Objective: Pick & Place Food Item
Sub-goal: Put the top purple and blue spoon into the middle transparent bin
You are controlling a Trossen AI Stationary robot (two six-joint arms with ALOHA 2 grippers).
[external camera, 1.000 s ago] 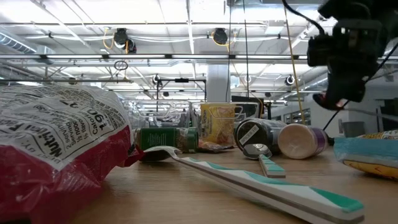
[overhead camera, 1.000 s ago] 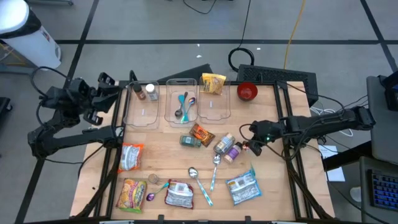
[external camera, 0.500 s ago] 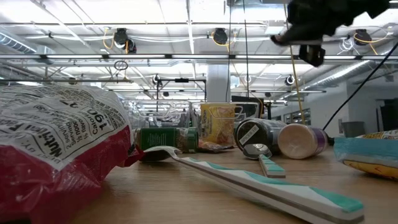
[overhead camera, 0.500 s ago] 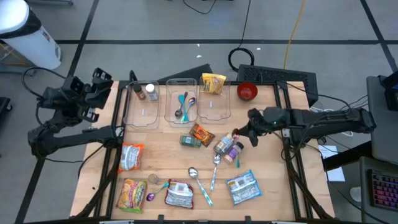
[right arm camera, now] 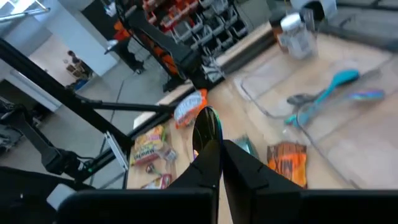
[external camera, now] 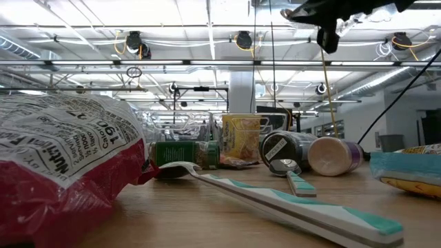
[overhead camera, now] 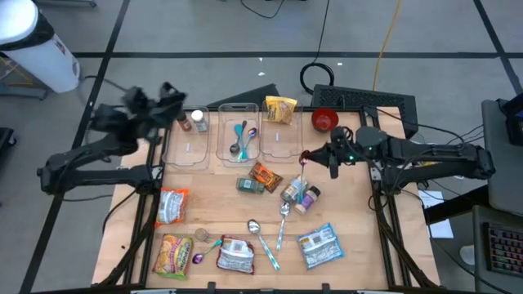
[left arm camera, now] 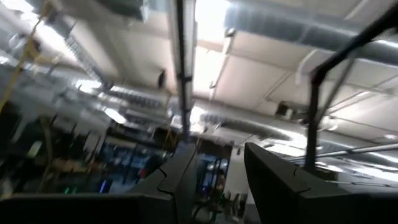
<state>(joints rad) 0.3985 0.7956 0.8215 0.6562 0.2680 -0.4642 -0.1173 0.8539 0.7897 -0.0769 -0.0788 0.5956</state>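
Finding the pick stage apparently done and the place stage not yet done. Right tool hovering above the light wooden table, just beside the near corner of the rightmost clear plastic tray, fingers pressed together and pinching a long spoon with a teal handle by its shiny bowl end. Judging the item lifted clear of the table, well above the lying jars in the low view. Noting its long handle hanging down from the closed fingers toward the table. Noting a yellow printed snack bag already sitting at the far end of that rightmost tray, which is suggesting the tray for food. Counting several packets lying loose on the table, among them an orange foil packet and a red-and-white pouch, so judging most of the sorting as outstanding. Left tool moving quickly, raised by the far left corner of the table, fingers parted with nothing between them.
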